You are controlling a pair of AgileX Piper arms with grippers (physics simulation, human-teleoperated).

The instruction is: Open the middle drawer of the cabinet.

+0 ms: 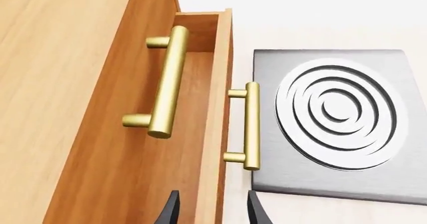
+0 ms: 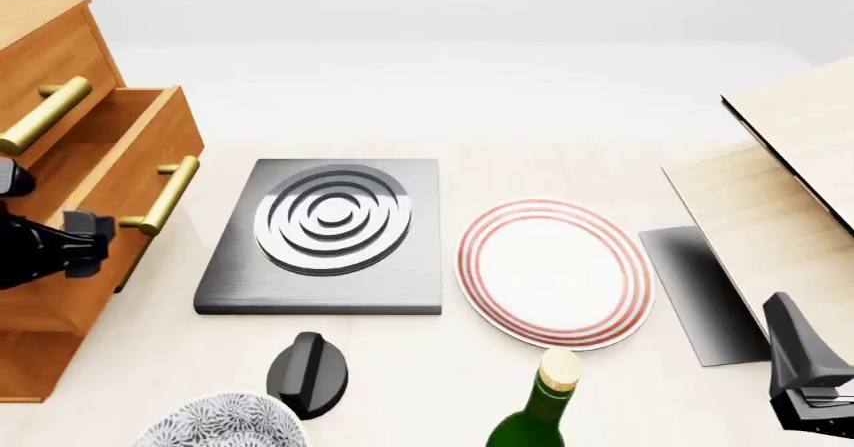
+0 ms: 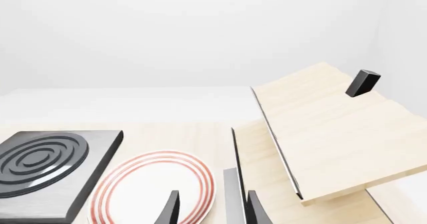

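Pale counter boards carry the cabinet (image 2: 54, 67) at the left edge, where the middle drawer (image 2: 114, 157) is seen pulled out. Its handle (image 1: 251, 126) lies lengthwise just ahead of the left gripper (image 1: 212, 209), whose fingers are parted and empty. The right gripper (image 3: 212, 209), likewise parted, is kept well apart.

No readable text, labels or numbers appear anywhere.

I work in a rendered kitchen mock-up; my pale wooden table (image 2: 561, 162) carries a grey hob plate with ringed burner (image 2: 327, 232), a red-rimmed dinner plate (image 2: 554, 272), a green wine bottle (image 2: 541, 417), and a black knob (image 2: 307, 372); blank white surrounds everything.
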